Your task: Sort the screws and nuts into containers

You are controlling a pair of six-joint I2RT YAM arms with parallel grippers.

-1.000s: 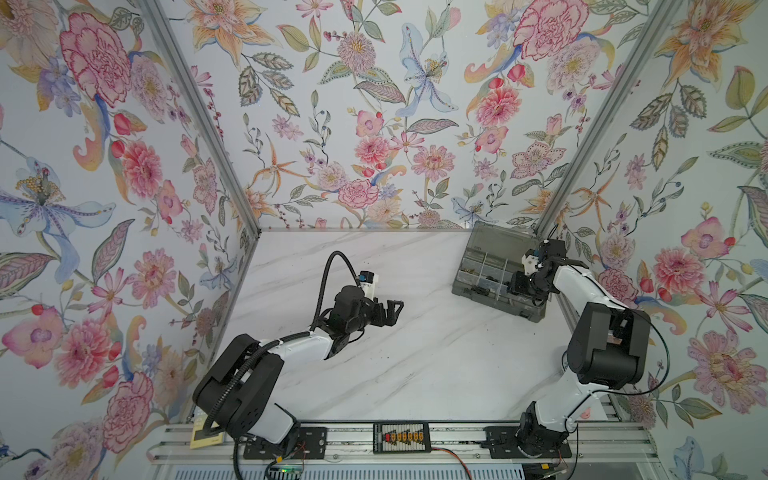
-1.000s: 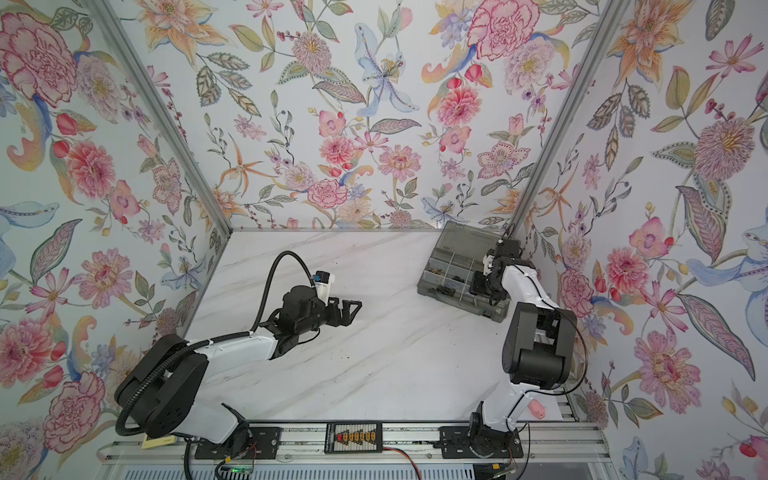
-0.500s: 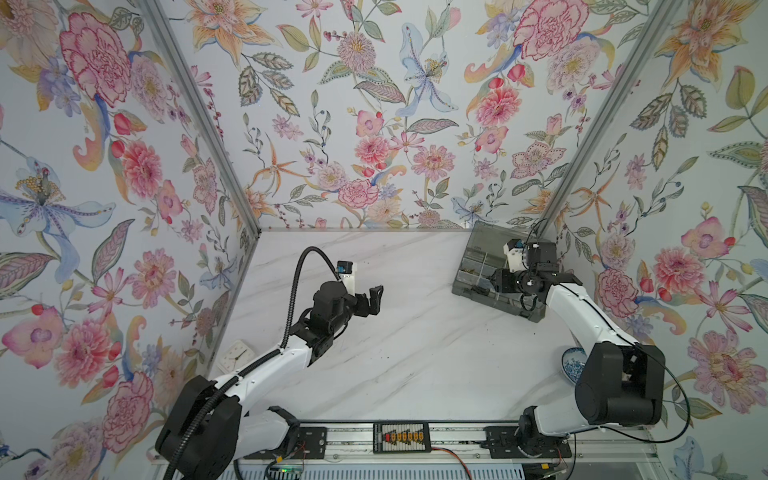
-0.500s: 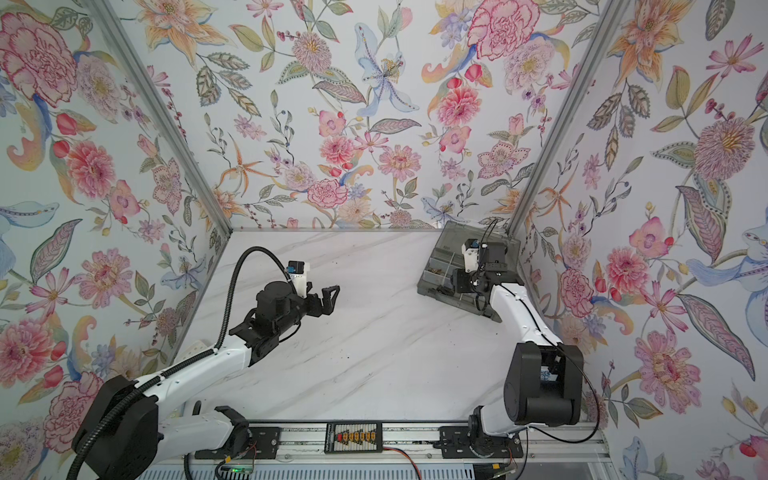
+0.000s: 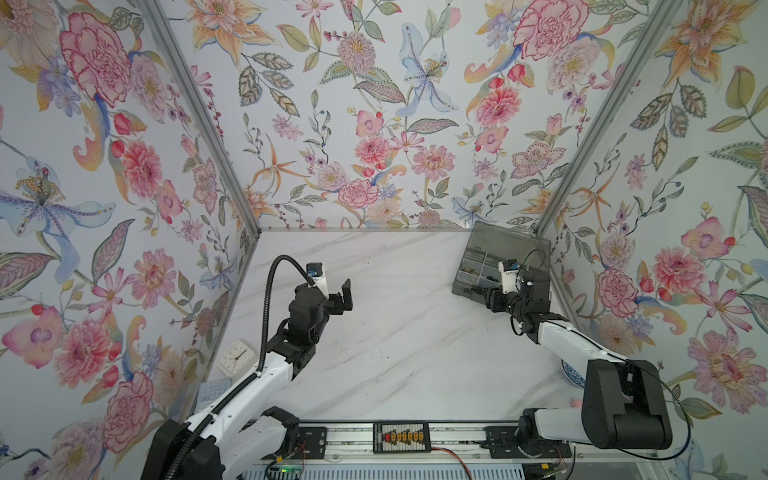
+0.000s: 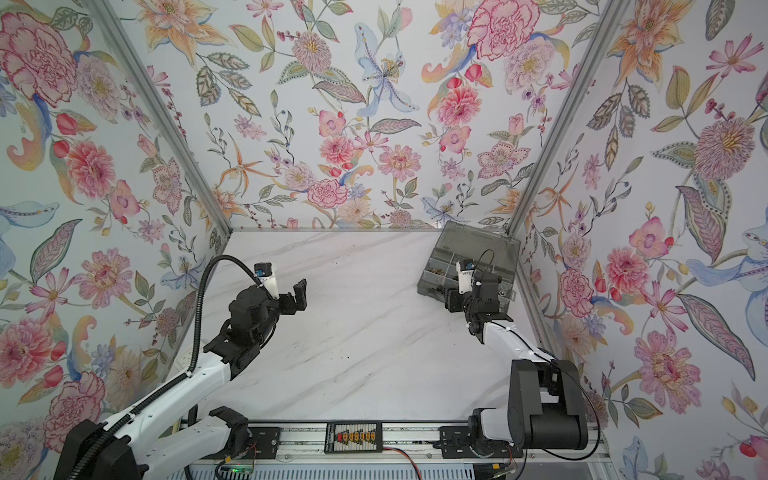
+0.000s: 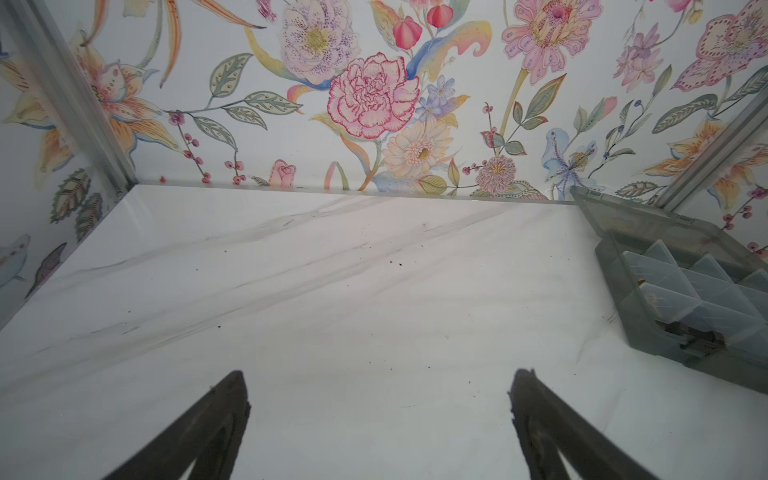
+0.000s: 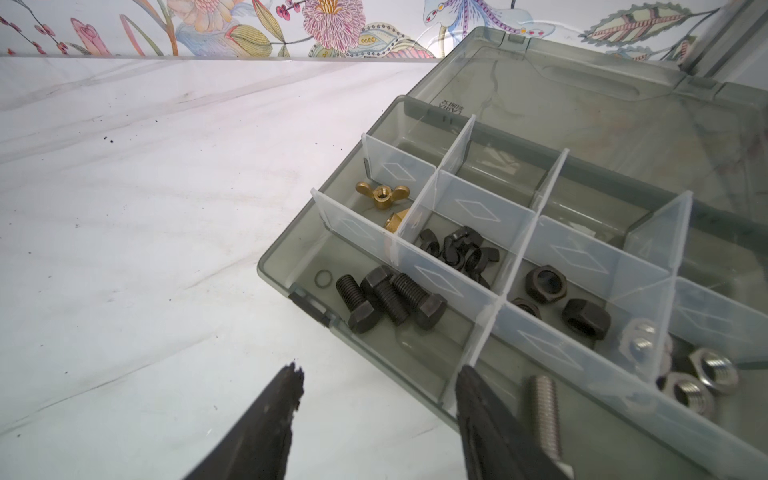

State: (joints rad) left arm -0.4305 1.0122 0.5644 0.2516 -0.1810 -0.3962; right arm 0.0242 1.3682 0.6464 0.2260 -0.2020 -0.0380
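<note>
Hanging with both pincers gaping and empty: left pincer (image 5: pixel 347 296) over bare counter (image 5: pixel 395 353), right pincer (image 8: pixel 378 409) beside the box (image 8: pixel 374 332). Seemingly finishing; next, maybe shutting the lid (image 8: pixel 602 104).

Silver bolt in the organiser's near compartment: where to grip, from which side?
Grip the silver bolt across its threaded shank, coming straight down from above. It lies flat, alone in its compartment of the organiser box; its head end is hidden behind a finger of the right gripper. Turn the fingers crosswise to the shank, clear of the clear dividers. Judgement only.
</note>
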